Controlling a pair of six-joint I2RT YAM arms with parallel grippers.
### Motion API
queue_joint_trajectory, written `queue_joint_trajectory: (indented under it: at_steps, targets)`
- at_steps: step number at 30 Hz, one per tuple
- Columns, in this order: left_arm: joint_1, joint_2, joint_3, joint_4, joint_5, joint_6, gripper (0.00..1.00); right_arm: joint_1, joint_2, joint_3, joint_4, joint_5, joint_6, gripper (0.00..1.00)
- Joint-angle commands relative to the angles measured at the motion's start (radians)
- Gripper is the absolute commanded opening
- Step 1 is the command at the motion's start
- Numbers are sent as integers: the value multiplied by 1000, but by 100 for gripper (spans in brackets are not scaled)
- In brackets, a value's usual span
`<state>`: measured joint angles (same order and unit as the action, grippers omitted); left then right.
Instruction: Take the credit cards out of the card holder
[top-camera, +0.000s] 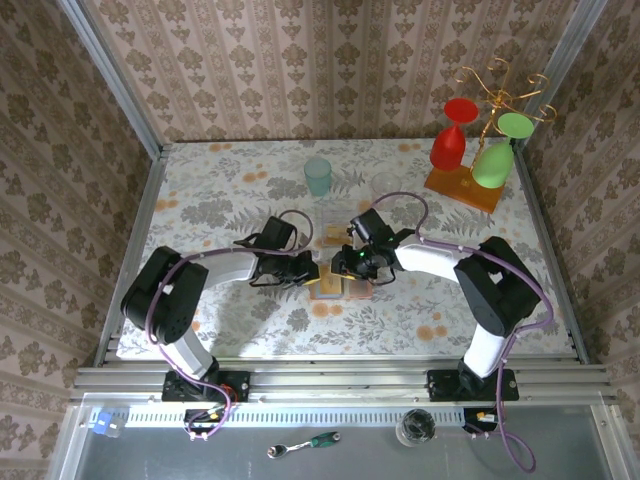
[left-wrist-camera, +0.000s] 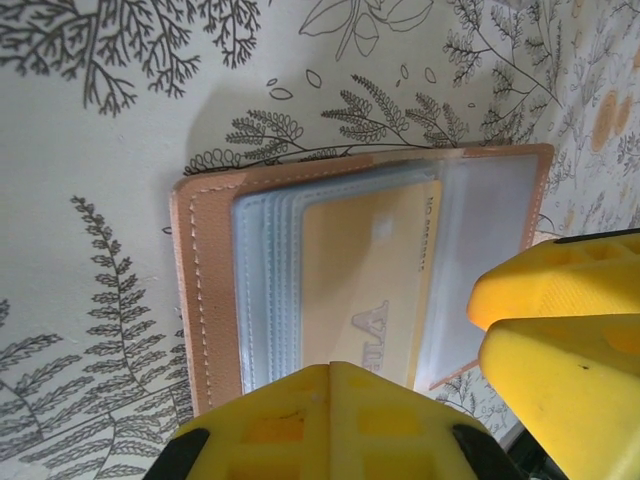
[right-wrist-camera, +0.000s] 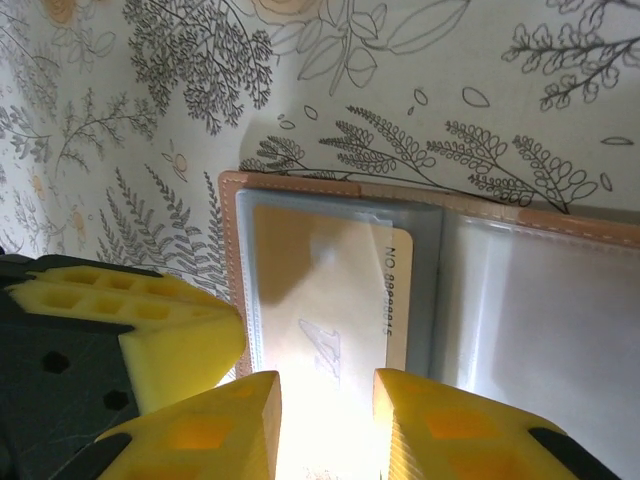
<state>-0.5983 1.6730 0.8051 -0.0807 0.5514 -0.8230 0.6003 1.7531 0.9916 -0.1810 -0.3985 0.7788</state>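
On the flowered worktop (top-camera: 210, 200), the left claw (left-wrist-camera: 330, 395) is closed and sits at the near edge of the card holder (left-wrist-camera: 205, 290). Whether it pinches anything there I cannot tell. The card holder lies open and flat at the middle of the worktop, a tan leather rim around clear sleeves (left-wrist-camera: 480, 230). An orange-tan card (left-wrist-camera: 365, 270) sits tucked inside one sleeve. The right claw (right-wrist-camera: 325, 388) has its jaws apart, one on each side of the card's near end, just beside the left claw.
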Motion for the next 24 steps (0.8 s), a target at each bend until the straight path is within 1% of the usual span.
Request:
queue_joint_trajectory:
  at_steps: [1,17,24]
  targets:
    - [5,24,2,-31,-13,27,1,6,26,9,15,-25,12,31]
    - [5,40,3,-52,-21,27,0,6,58,6,31,-47,13,24]
    - [5,43,3,-51,-18,27,0,6,68,7,38,-61,12,23]
